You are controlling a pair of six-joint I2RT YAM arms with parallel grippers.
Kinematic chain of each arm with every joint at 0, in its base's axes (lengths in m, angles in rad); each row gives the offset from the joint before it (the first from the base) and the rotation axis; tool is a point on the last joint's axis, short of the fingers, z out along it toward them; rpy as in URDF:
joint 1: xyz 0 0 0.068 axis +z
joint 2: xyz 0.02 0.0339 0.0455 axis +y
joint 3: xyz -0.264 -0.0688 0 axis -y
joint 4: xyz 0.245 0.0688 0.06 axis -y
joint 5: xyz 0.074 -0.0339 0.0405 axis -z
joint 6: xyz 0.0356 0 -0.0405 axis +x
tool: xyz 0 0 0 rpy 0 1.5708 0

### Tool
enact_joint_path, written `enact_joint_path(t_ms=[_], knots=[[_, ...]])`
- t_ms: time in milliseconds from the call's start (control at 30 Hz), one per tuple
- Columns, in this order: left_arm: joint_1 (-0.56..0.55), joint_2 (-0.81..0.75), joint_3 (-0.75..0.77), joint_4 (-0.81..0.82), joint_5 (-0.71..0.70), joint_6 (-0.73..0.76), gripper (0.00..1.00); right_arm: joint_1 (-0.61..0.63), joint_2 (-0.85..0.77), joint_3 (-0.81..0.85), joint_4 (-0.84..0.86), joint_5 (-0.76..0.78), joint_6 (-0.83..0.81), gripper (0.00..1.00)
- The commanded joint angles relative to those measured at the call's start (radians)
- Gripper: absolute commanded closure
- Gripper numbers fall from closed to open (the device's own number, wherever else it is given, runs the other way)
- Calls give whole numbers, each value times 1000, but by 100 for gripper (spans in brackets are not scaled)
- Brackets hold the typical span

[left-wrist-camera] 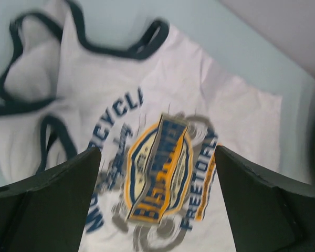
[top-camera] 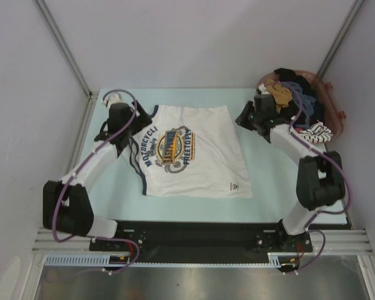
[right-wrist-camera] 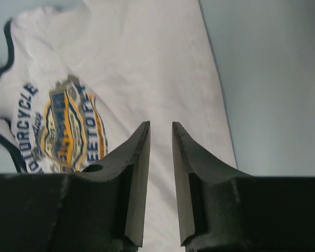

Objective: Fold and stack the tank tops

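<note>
The white top (top-camera: pixel 197 150) lies flat mid-frame on the worktop (top-camera: pixel 262 162), print up, ready for folding, I think; left fingers (left-wrist-camera: pixel 52 205) stand wide apart over its straps; right fingers (right-wrist-camera: pixel 134 178) hang nearly together by its hem, holding nothing.

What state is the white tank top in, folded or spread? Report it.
Spread. The white tank top lies flat on the table, print facing up, straps at one end, no fold across it.

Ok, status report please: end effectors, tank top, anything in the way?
Left end effector wide open, empty, over strap end. Right end effector narrow gap, empty, at hem side. White tank top spread flat, unfolded. Clothes pile far right, apart.
</note>
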Motion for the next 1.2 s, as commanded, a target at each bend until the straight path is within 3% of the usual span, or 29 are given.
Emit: enact_joint_path(t_ms=[0, 133, 200, 333, 467, 567, 867, 1033, 1167], knots=[[18, 134, 236, -23, -74, 107, 5, 13, 162, 262, -61, 60, -88, 71], [30, 367, 466, -68, -62, 204, 8, 29, 402, 575, -191, 121, -131, 67], [28, 453, 617, -111, -73, 242, 14, 30, 541, 761, -234, 115, -145, 66], [27, 717, 943, -266, -56, 313, 17, 36, 785, 1103, -407, 135, -208, 66], [27, 840, 1063, -292, -19, 341, 16, 47, 974, 1376, -498, 181, -269, 61], [28, 908, 1123, -313, 11, 347, 13, 46, 1023, 1394, -472, 195, -296, 55], [24, 992, 1151, -303, 30, 358, 12, 44, 1092, 1364, -434, 158, -326, 57], [24, 1023, 1160, -294, 42, 351, 13, 32, 1120, 1374, -440, 123, -300, 67], [24, 1032, 1160, -284, 48, 358, 13, 19, 1109, 1366, -434, 172, -282, 91]])
